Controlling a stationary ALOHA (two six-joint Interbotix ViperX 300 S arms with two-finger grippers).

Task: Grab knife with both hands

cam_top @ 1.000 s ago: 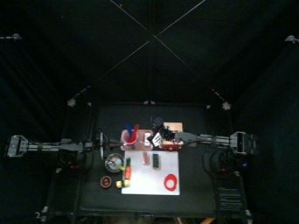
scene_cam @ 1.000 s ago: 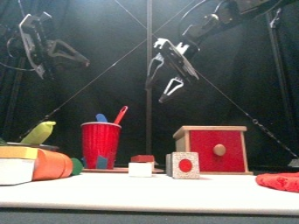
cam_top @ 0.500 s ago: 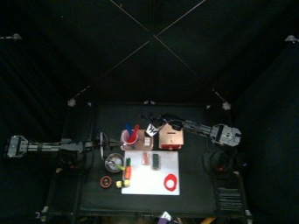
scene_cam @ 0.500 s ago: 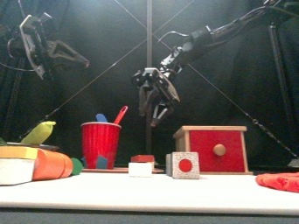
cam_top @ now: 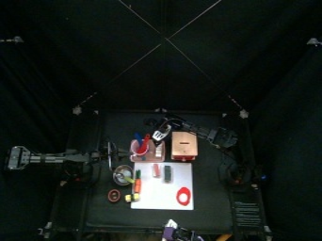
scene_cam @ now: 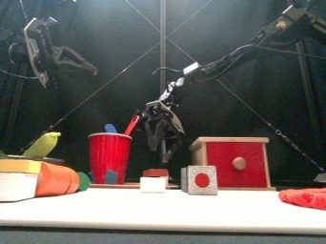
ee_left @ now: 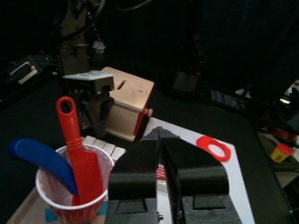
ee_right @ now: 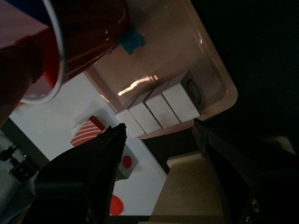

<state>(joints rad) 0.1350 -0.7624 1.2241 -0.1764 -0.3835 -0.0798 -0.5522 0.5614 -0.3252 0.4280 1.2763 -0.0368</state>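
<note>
From above, the right gripper (cam_top: 160,137) hangs beside the red cup (cam_top: 141,148). In the front view its jaws point down, spread wide, just beside the cup. The left wrist view shows the left gripper (ee_left: 163,156) narrowly parted and empty; the red knife (ee_left: 75,144), probably plastic, stands in the cup.

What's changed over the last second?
The right gripper swung from high above the red box down and over beside the red cup, jaws open and empty. The left gripper stayed raised on its side. The table items haven't moved.
</note>
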